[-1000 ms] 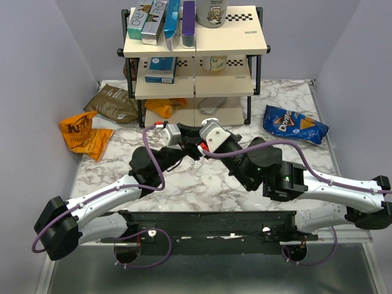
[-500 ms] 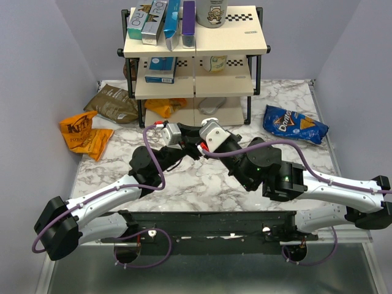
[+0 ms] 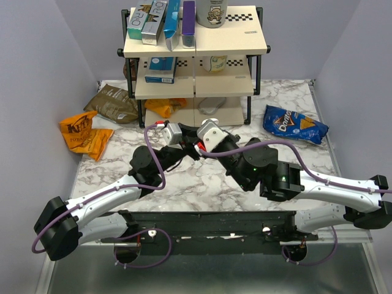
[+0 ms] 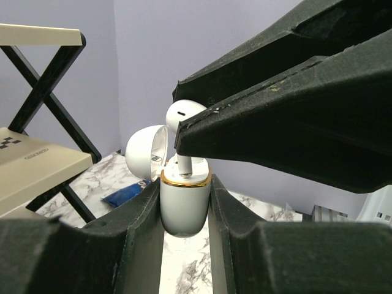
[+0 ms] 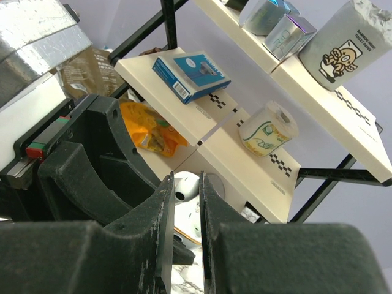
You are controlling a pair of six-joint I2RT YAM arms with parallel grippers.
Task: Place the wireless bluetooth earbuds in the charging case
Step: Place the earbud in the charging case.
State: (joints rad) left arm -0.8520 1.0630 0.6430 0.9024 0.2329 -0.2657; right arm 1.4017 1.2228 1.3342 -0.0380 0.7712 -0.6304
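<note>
Both claws are meeting above the table (image 3: 110,165), just in front of the shelf rack (image 3: 196,92). My left claw (image 4: 184,196) is clamping the white charging case (image 4: 184,214) by its sides, holding it upright with the gold rim on top and the lid (image 4: 146,153) hanging open to the left. My right claw (image 5: 185,182) is pinching one white earbud (image 4: 184,113) at a narrow gap, its stem reaching down into the case mouth. I can't tell whether it's bottoming out.
</note>
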